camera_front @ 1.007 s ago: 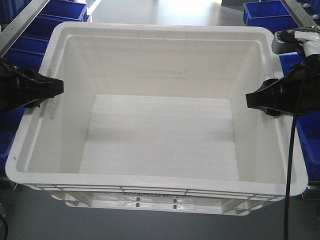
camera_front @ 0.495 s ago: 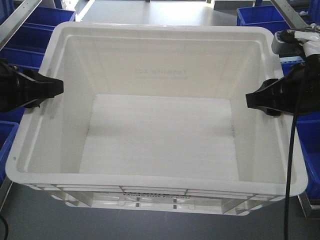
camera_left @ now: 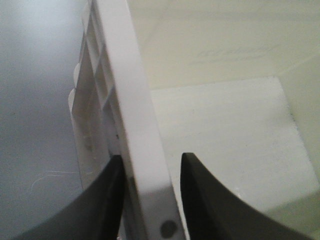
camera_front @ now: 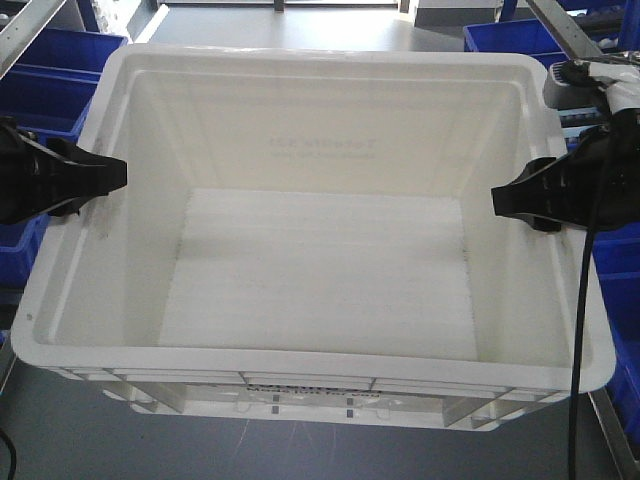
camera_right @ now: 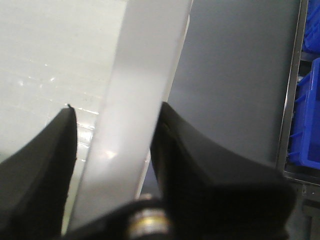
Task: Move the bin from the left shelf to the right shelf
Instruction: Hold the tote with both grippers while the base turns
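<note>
Large white rectangular plastic bin (camera_front: 320, 260) clamped by left gripper (camera_front: 116, 174) and right gripper (camera_front: 498, 199); blue plastic bins (camera_front: 55, 58) behind it shifted, transfer likely underway.

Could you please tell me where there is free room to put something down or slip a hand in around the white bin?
Inside the bin, the floor is bare between its four walls. Both side rims are taken: left gripper and right gripper clamp them. Blue bins crowd both flanks.

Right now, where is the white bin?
The white bin fills the centre of the front view, gripped at its left rim by the left gripper and at its right rim by the right gripper, blue bins behind on both sides.
</note>
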Robot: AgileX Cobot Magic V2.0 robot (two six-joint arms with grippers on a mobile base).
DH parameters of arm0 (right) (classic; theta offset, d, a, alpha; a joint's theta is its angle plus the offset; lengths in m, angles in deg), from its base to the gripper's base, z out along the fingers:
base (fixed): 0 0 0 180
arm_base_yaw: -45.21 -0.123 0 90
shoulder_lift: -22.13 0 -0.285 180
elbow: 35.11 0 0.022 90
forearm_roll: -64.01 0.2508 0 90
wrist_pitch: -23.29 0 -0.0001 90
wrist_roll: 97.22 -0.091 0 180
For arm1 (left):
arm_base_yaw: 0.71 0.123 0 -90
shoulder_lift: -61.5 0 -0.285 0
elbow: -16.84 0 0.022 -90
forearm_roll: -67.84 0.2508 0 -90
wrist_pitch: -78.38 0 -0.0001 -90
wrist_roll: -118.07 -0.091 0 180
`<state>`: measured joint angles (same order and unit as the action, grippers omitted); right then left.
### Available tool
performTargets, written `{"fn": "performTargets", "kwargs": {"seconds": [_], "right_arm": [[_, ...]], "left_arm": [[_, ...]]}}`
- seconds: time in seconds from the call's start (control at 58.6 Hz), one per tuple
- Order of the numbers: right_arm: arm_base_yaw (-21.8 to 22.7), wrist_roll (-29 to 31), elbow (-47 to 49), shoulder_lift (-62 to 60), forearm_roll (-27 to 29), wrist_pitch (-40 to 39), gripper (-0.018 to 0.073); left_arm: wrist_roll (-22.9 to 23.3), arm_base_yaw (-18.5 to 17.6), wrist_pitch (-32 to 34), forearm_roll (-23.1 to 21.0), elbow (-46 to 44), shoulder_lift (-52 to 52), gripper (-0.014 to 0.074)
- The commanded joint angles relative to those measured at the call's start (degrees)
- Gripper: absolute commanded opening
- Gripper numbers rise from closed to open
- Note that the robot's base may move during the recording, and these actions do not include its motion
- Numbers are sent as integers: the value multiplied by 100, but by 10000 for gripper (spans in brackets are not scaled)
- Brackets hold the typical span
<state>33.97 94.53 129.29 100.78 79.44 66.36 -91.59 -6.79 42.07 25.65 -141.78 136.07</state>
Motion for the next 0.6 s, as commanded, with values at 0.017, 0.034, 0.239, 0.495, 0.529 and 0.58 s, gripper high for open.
{"fn": "performTargets", "kwargs": {"seconds": [0.017, 0.034, 0.239, 0.495, 0.529, 0.58], "right_arm": [[-130, 87, 296, -179, 783, -591, -4], [-130, 87, 296, -179, 783, -591, -4], [-130, 87, 296, -179, 783, -591, -4], [-130, 87, 296, -179, 783, -591, -4], [-130, 87, 296, -179, 783, -591, -4], [-130, 87, 296, -179, 783, -591, -4]], "left_arm": [[-115, -196, -148, -898, -259, -161, -6], [-115, -196, -148, -898, -259, -161, -6], [-115, -196, -148, -898, -259, -161, -6], [-115, -196, -148, -898, -259, -161, -6], [-115, -196, -148, -898, -259, -161, -6], [-115, -196, -148, -898, -259, -161, -6]]}}
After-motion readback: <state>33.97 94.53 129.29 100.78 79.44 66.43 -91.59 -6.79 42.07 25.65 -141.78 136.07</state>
